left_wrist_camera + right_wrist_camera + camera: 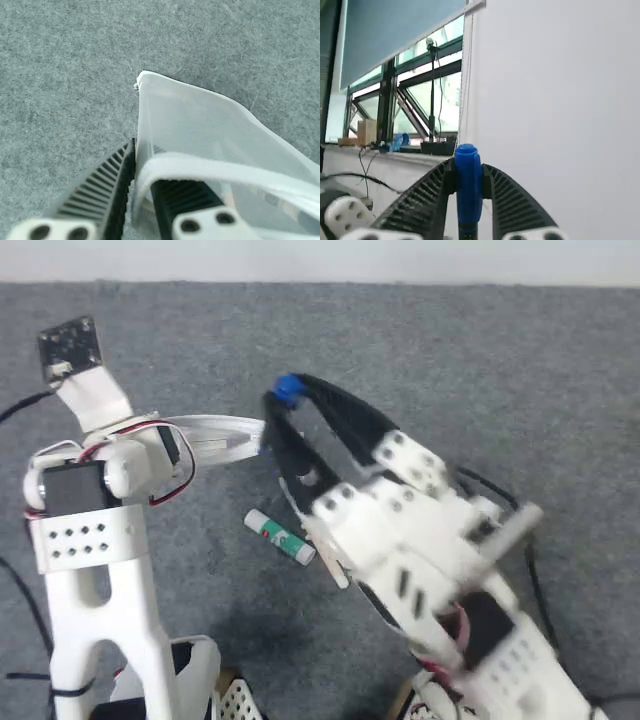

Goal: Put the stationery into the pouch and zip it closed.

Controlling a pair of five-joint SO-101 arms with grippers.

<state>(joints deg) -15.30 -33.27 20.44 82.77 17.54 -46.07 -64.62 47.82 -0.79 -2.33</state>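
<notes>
Roughly mid-worktop: white mesh pouch (215,436), clamped at its banded rim by the left tool (142,172). One ribbed black finger (107,182) outside the fabric, the other inside the mouth, closed down to the thickness of the mesh. Sticks out sideways from that tool toward the right arm, far corner (141,76) seen over the grey felt of the worktop (500,360); cannot tell whether it touches the felt.

Just beside the pouch's free end, the right tool (283,405), raised and closed, gripping a blue pen (288,390) between its black fingers. Pen upright in the right wrist view (468,200), rounded blue end poking out past the fingertips, tool (468,171) closed snugly on both sides of the barrel.

Nearer the arm bases, lying flat and loose on the worktop below the right tool: a small white tube (280,537) with green and red marks, apart from the pouch.

Beyond, in the right wrist view, a window (420,105) and a plain white wall (555,100).
</notes>
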